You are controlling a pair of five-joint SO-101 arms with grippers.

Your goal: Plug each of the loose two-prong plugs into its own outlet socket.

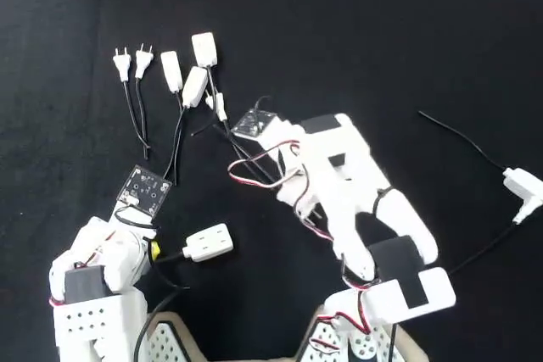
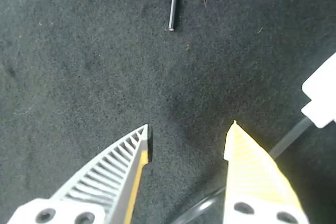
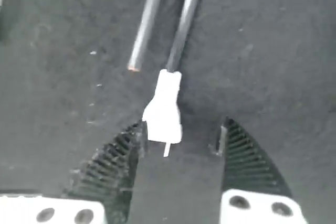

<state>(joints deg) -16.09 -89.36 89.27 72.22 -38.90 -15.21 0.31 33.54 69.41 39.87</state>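
Well to the left of the small white plug [image 3: 164, 109], and nearer my bases, my left end effector [image 2: 191, 129] hangs over bare worktop [image 2: 79, 51]. Its fingers are apart with nothing between them, and a socket block [image 2: 321, 95] lies just beside it. I judge it has no part in this step.

Just left of the plug and a little beyond it lie three white sockets [image 1: 194, 86] on black cables.

My right end effector [image 3: 182, 129] straddles the plug with its fingers spread. The plug's body sits close against one finger [image 3: 113, 166], with a clear gap to the other. Closing from here would likely shove the light plug sideways across the cloth, so I should first shift across until it lies centred. Then I should pinch gently on the broad body, not on the thin neck where the cable enters. A prong points back toward my wrist, so the plug will probably need turning before it meets a socket. A loose cable end [image 3: 134, 68] just beside the plug should stay outside the pinch.
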